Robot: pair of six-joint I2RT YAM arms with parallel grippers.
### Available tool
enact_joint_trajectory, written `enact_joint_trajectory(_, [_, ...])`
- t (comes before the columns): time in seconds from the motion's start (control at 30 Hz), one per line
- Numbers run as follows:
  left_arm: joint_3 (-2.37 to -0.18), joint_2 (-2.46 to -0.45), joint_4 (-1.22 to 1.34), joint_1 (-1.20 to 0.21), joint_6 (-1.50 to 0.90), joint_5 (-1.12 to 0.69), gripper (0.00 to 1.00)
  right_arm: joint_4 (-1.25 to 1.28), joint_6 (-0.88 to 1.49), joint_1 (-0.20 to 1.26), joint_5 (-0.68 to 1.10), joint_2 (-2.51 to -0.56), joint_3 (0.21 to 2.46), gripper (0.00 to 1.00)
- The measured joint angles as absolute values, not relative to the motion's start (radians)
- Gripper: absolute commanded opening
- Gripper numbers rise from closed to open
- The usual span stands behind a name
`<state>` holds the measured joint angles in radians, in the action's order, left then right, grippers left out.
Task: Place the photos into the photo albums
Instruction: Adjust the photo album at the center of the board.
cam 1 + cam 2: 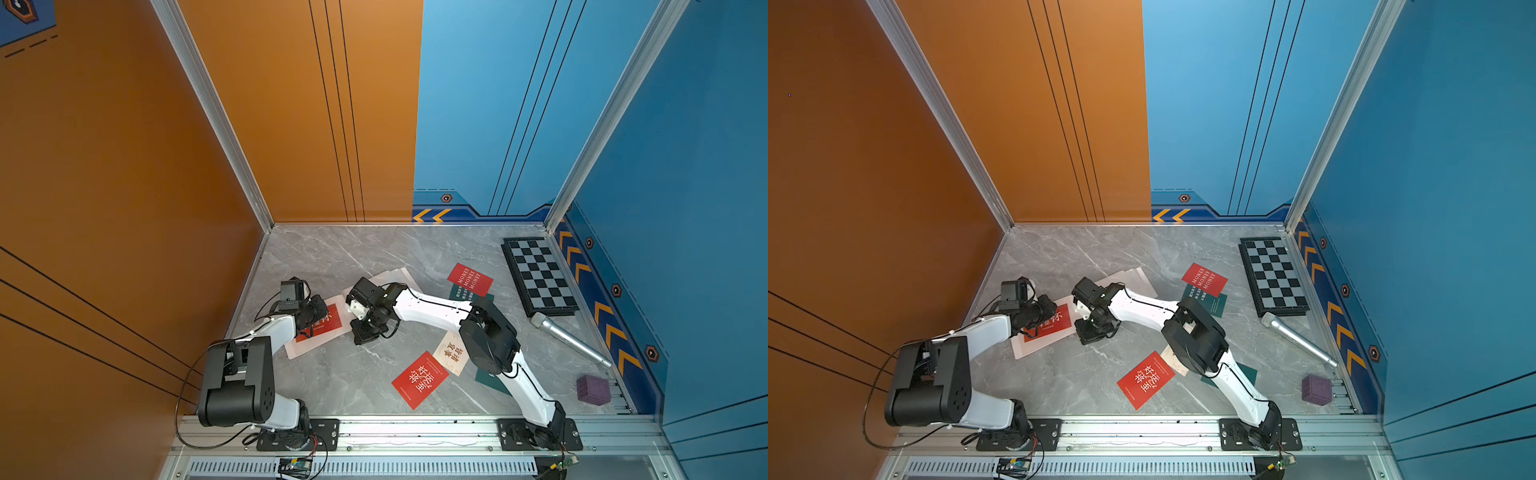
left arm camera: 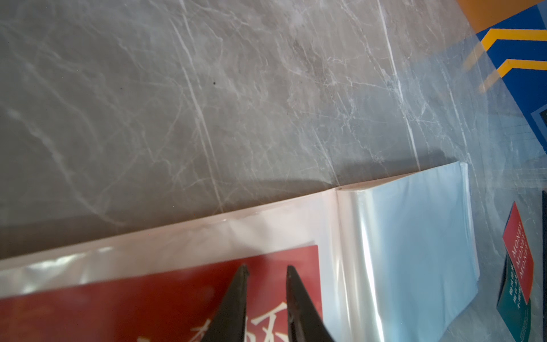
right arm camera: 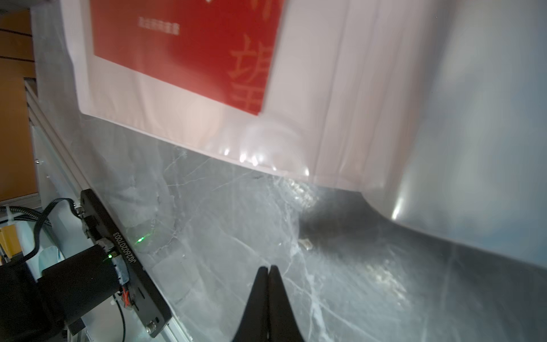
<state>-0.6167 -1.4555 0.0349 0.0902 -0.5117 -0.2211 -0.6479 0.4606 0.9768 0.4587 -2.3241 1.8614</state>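
Grey marble tabletop (image 1: 332,257), boxed in by an orange wall and blue walls. The pale pink-white photo album (image 1: 307,348) lies open near my left arm, and a red card with Chinese characters (image 1: 328,322) sits under the clear sleeve of its page. My left gripper (image 2: 266,268) is over that card, fingers slightly apart. My right gripper (image 3: 268,268) is pinched together just beside the album. Clear film hangs across its view, and I cannot tell whether it grips that film.

Loose on the table are a red MONEY card (image 1: 470,279) overlapping a dark green card (image 1: 459,293), a cream card (image 1: 453,353), a second red card (image 1: 419,380), and another green card (image 1: 490,380) partly under my right arm. A black-and-white checkerboard (image 1: 538,276), a silver microphone (image 1: 569,338) and a purple cube (image 1: 593,389) lie by the blue wall.
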Motion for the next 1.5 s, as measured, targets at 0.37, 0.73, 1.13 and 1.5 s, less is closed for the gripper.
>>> enact_joint_trajectory(0.37, [-0.617,-1.456,0.035,0.09,-0.501,-0.221,0.25,-0.603,0.479,0.953,0.463,-2.485,2.075,0.04])
enact_joint_trajectory(0.73, [-0.617,-1.456,0.035,0.084,-0.5,-0.221,0.25,-0.582,0.537,0.931,0.471,-2.645,2.331,0.04])
enact_joint_trajectory(1.13, [-0.617,-1.441,0.035,0.084,-0.501,-0.221,0.26,-0.592,0.527,0.919,0.476,-2.466,2.123,0.05])
enact_joint_trajectory(1.5, [-0.617,-1.333,0.035,-0.005,-0.519,-0.238,0.33,-0.54,0.497,0.895,0.482,-2.103,1.819,0.05])
